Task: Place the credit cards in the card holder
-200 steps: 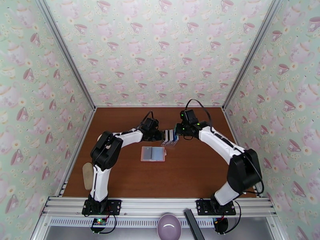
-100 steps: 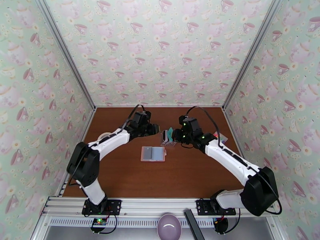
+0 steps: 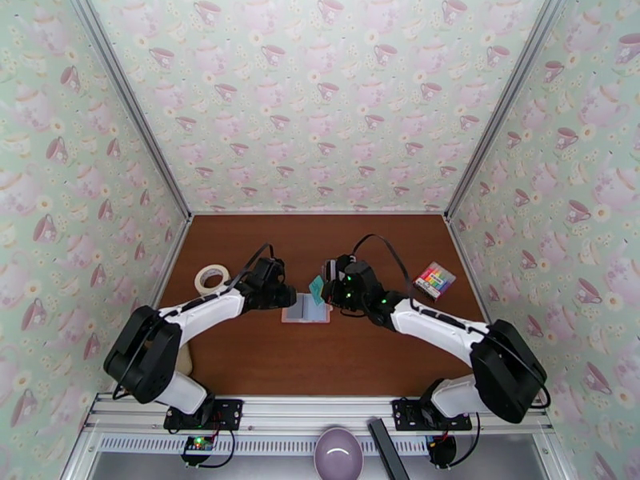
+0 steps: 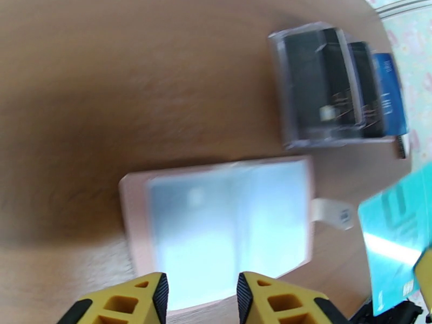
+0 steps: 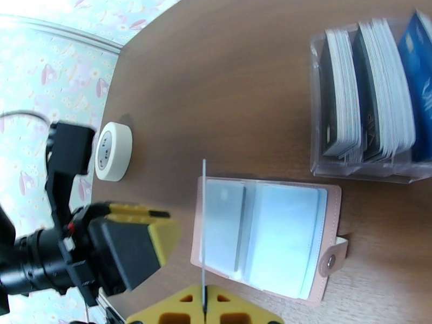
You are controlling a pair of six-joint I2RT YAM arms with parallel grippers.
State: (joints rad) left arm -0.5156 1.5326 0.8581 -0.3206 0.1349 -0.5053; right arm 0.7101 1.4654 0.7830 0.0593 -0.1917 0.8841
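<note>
Pinching card [image 4: 397, 225], right hand [image 5: 205, 304] over card holder [image 5: 281, 238].

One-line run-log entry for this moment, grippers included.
right gripper shut on teal card, edge-on over open pink card holder | left gripper open beside holder | clear rack holds more cards

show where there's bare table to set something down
Free: brown wooden table's far strip along back wall; its near half, between open pink wallet and arm bases. Crowded: around wallet, clear plastic card rack, left gripper, right gripper.

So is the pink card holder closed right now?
No, the card holder lies open on the table, pale pockets facing up.
</note>
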